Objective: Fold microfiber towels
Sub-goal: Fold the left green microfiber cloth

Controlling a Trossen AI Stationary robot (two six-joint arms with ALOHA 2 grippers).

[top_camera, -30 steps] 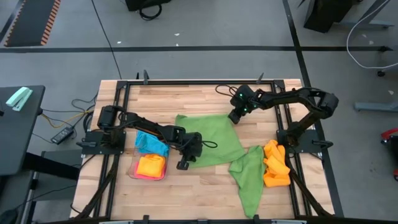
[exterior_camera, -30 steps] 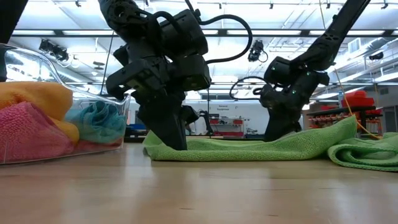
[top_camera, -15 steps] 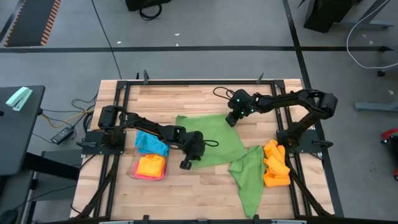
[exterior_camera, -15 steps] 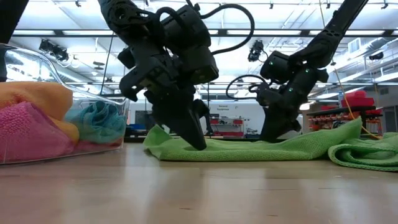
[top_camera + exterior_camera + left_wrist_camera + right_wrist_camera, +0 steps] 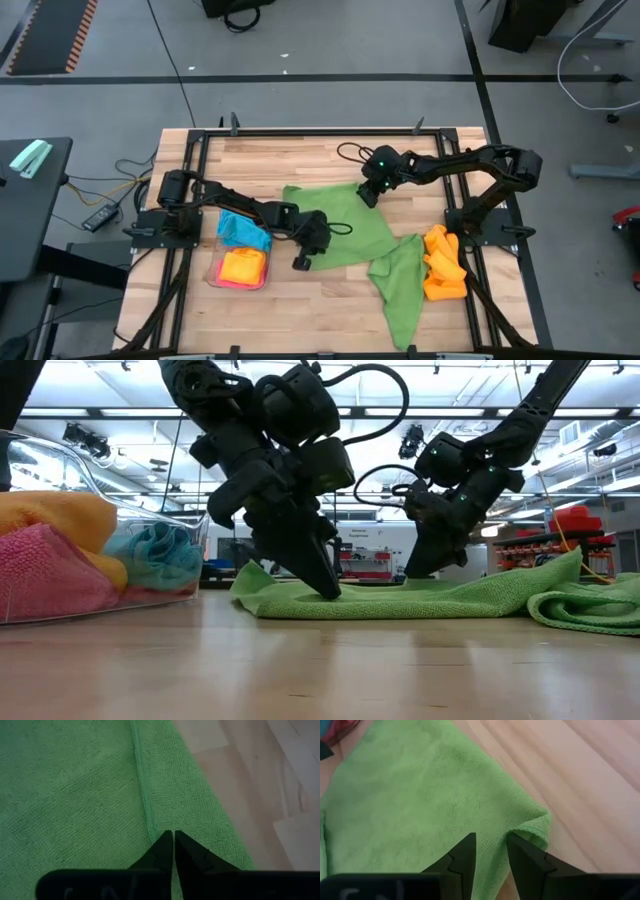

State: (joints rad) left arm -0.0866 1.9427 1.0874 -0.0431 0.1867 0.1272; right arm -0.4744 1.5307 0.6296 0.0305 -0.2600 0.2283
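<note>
A green microfiber towel (image 5: 340, 225) lies spread flat in the middle of the wooden table. My left gripper (image 5: 300, 264) is shut and slants down onto the towel's near left corner, its tips at a hem line (image 5: 142, 795). My right gripper (image 5: 364, 198) stands open over the far right corner (image 5: 535, 827), fingers slanting down onto the cloth. A second green towel (image 5: 400, 285) lies crumpled at the near right, beside orange towels (image 5: 443, 265). My left gripper sets its shut fingertips (image 5: 165, 845) on the green towel's hem line near the near left corner, slanting down from the table's left. Whether cloth is caught between them, I cannot tell. The towel lies flat on the table. My right gripper's open fingers (image 5: 522, 852) stand on the towel close to its far right corner, slanting down from the far right. Cloth shows in the gap between them, and beside one finger it rises in a small ridge (image 5: 532, 822). The towel stays on the table.
A clear tray (image 5: 190, 525) at the table's left holds blue (image 5: 243, 232), orange (image 5: 243, 265) and pink (image 5: 40, 575) towels. Black frame rails run along the table's left and right sides. Bare wood (image 5: 300, 310) shows along the near edge.
My left gripper has tipped without shifting its place, and its fingertips have swung toward the table's right along the towel. My right gripper has moved toward the table's left over the towel's far right corner. The towel stays flat.
</note>
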